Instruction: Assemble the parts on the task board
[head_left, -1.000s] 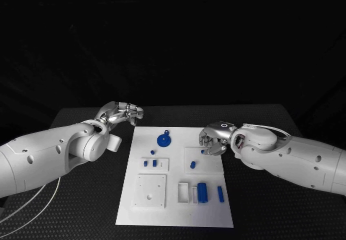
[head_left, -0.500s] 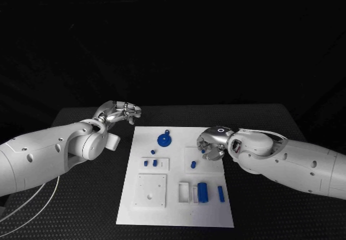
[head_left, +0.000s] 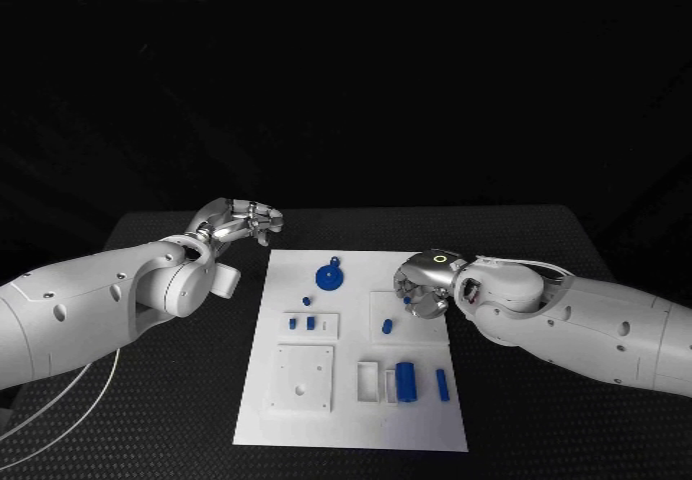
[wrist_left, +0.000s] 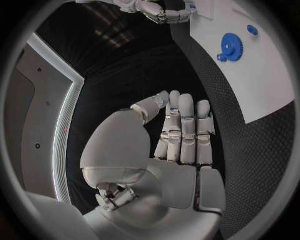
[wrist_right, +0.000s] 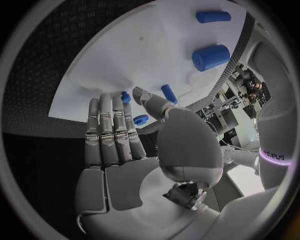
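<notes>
The white task board (head_left: 353, 420) lies in the middle of the black table. On it are a blue gear (head_left: 330, 277), a small blue piece (head_left: 306, 301), two short blue pegs (head_left: 300, 324) in a raised white block, a lone peg (head_left: 387, 327), a thick blue cylinder (head_left: 407, 383) and a thin blue pin (head_left: 441, 385). My right hand (head_left: 423, 290) hovers over the board's right edge near the lone peg, fingers curled, thumb apart, holding nothing (wrist_right: 119, 135). My left hand (head_left: 238, 222) is off the board's far left corner, fingers bent and empty (wrist_left: 178, 135).
A square white plate with small holes (head_left: 302, 380) sits on the board's near left part. Two white slots (head_left: 376, 383) lie beside the thick cylinder. Bare black table surrounds the board on all sides.
My right hand has turned at the wrist and shifted slightly toward me over the board's right edge. The left hand has barely moved.
</notes>
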